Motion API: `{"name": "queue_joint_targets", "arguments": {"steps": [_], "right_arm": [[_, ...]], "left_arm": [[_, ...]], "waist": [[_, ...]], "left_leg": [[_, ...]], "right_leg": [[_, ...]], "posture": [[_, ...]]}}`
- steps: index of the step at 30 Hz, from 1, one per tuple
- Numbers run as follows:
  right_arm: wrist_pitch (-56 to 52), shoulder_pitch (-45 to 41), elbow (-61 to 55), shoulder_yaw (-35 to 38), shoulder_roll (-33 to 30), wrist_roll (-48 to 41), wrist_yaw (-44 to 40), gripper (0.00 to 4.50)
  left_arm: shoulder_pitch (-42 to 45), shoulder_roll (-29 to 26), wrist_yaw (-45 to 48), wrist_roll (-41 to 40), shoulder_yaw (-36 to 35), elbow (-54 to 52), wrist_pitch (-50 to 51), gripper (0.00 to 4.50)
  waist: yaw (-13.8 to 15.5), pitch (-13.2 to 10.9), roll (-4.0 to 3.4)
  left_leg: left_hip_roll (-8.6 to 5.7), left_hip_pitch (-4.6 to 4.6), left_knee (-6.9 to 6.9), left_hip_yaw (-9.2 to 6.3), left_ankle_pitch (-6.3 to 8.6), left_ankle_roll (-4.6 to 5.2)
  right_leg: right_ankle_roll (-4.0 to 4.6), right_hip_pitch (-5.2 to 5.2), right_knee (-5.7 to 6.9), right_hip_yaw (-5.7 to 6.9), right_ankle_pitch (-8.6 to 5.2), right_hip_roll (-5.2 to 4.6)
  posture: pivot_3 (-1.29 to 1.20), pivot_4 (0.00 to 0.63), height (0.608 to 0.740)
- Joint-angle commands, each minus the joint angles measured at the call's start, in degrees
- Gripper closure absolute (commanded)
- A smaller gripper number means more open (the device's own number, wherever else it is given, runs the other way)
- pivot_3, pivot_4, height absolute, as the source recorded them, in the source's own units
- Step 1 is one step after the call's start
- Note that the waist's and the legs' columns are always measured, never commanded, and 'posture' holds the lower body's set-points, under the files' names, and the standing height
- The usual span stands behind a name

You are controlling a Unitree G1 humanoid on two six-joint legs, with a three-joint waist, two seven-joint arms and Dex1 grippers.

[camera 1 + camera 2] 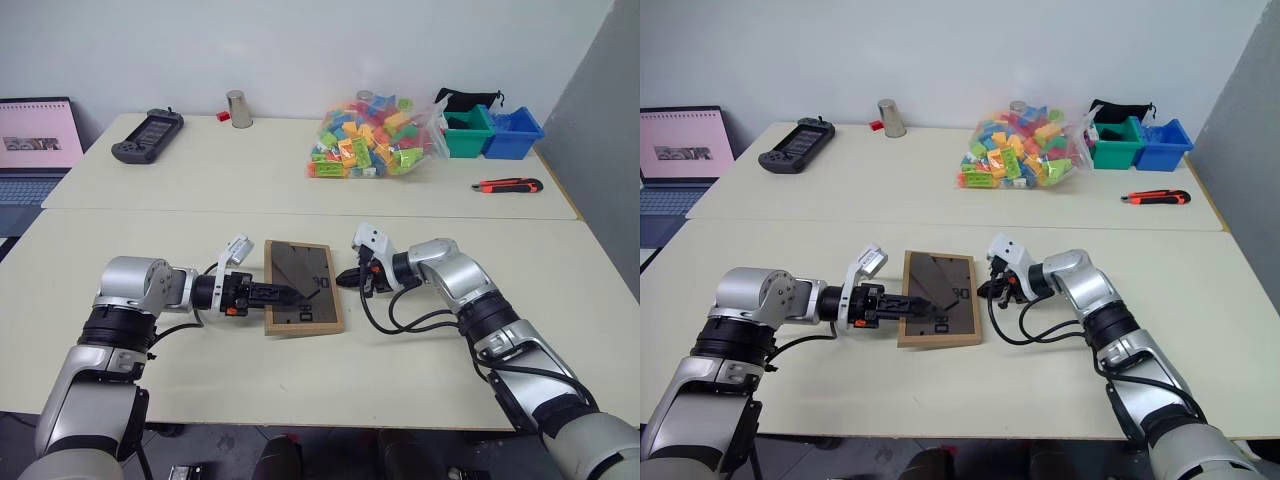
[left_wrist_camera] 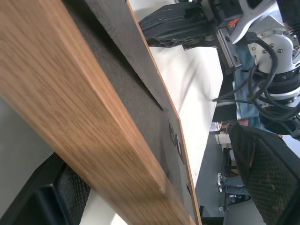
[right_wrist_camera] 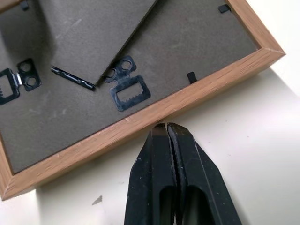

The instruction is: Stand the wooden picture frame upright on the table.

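Observation:
The wooden picture frame (image 1: 303,288) lies face down on the near table (image 1: 200,372), its dark back and black stand (image 3: 89,33) facing up. My left gripper (image 1: 288,295) is open and reaches in from the left, straddling the frame's left edge. One black finger (image 1: 923,304) lies over the dark back. In the left wrist view the light-wood edge (image 2: 89,126) runs between the fingers (image 2: 262,173). My right gripper (image 3: 166,127) is shut, its tips right at the frame's right wooden edge (image 3: 140,119); the same gripper (image 1: 345,279) sits beside the frame in the head view.
On the far table stand a black game console (image 1: 147,135), a metal cup (image 1: 238,108), a bag of coloured bricks (image 1: 370,138), green (image 1: 467,132) and blue (image 1: 513,133) bins and a red box cutter (image 1: 507,185). A laptop (image 1: 35,140) sits at far left.

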State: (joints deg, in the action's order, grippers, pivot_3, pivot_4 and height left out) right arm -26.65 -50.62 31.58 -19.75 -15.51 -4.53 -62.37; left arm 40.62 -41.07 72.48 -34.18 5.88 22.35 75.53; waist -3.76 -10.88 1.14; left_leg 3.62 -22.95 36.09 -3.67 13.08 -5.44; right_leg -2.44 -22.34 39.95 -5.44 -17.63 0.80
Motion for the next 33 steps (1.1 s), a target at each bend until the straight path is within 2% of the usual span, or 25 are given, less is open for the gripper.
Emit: {"name": "queue_joint_targets", "arguments": {"steps": [1,5,13,20,24,26,27,28,33], "right_arm": [[1.66,-1.58,-0.29,1.23,0.14,0.07,0.01,4.5],[1.77,-1.53,-0.19,1.29,0.41,0.06,0.19,4.5],[1.39,-1.22,-1.12,1.31,0.55,-0.1,0.02,4.5],[0.99,-1.76,-1.36,2.41,0.11,-0.69,0.01,4.5],[0.28,-1.54,-3.63,4.66,-4.59,-2.08,-2.67,4.5],[-2.06,-0.8,-6.39,6.31,-8.57,-5.1,-7.6,4.5],[-3.64,-0.59,-7.55,7.0,-10.15,-6.48,-9.58,4.15],[-4.82,-0.47,-8.5,7.52,-11.41,-7.41,-10.74,4.01],[-10.2,-1.34,-12.99,10.16,-19.49,-11.88,-18.12,2.76]], "left_arm": [[-0.4,-1.05,0.11,-1.68,-1.55,-2.14,0.05,0.74],[-1.16,-1.29,-0.51,-1.51,-0.78,-2.94,-0.62,1.68],[-1.75,-1.13,-1.79,-2.19,-1.49,-3.52,-0.42,3.19],[-1.39,-0.94,-3.93,-2.56,-2.37,-3.58,-0.61,3.21],[-1.3,-1.36,-5.07,-4.37,-4.92,-5.81,-0.03,3.21],[-2.22,-1.94,-5.07,-5.57,-6.08,-8.54,-0.55,3.21],[-2.57,-1.9,-5.44,-5.97,-6.79,-9.55,-0.65,3.21],[-2.83,-1.78,-5.92,-6.33,-7.49,-10.27,-0.57,3.21],[-4.93,-1.21,-8.19,-6.64,-10.2,-14.92,-3.07,3.21]], "waist": [[-0.09,0.0,0.0],[-0.28,0.0,0.0],[-0.48,0.0,0.0],[-0.53,0.0,0.0],[-0.5,-0.01,0.0],[-0.32,-0.04,0.0],[-0.27,-0.04,0.0],[-0.3,-0.05,0.0],[-0.38,-0.1,0.01]], "left_leg": [[0.0,0.0,0.0,0.0,0.0,0.0],[0.0,0.0,0.0,0.0,0.0,0.0],[0.0,0.0,0.0,0.0,0.0,0.0],[0.0,0.0,0.0,0.0,0.0,0.0],[0.0,-0.02,0.01,0.0,0.0,0.0],[-0.02,-0.04,0.01,-0.01,0.0,0.0],[-0.02,-0.06,0.01,-0.01,0.0,0.0],[-0.02,-0.05,0.01,-0.01,0.0,0.0],[0.0,-0.05,-0.04,0.01,0.01,0.0]], "right_leg": [[0.0,0.0,0.0,0.0,0.0,0.0],[0.0,0.0,0.0,0.0,0.0,0.0],[0.0,0.01,0.0,0.0,0.0,0.0],[0.0,0.01,0.01,0.0,0.0,0.0],[0.0,0.0,0.0,0.0,0.0,0.0],[0.0,0.01,-0.01,0.0,0.0,-0.01],[0.0,0.0,-0.03,0.0,0.0,-0.01],[0.0,0.01,-0.04,-0.01,0.0,-0.02],[0.0,-0.01,-0.09,-0.03,0.0,0.0]], "posture": [[0.0,0.15,0.74],[0.0,0.15,0.74],[0.0,0.15,0.74],[0.0,0.15,0.74],[0.0,0.15,0.74],[0.0,0.15,0.74],[0.0,0.15,0.74],[0.0,0.15,0.74],[0.0,0.15,0.74]]}}
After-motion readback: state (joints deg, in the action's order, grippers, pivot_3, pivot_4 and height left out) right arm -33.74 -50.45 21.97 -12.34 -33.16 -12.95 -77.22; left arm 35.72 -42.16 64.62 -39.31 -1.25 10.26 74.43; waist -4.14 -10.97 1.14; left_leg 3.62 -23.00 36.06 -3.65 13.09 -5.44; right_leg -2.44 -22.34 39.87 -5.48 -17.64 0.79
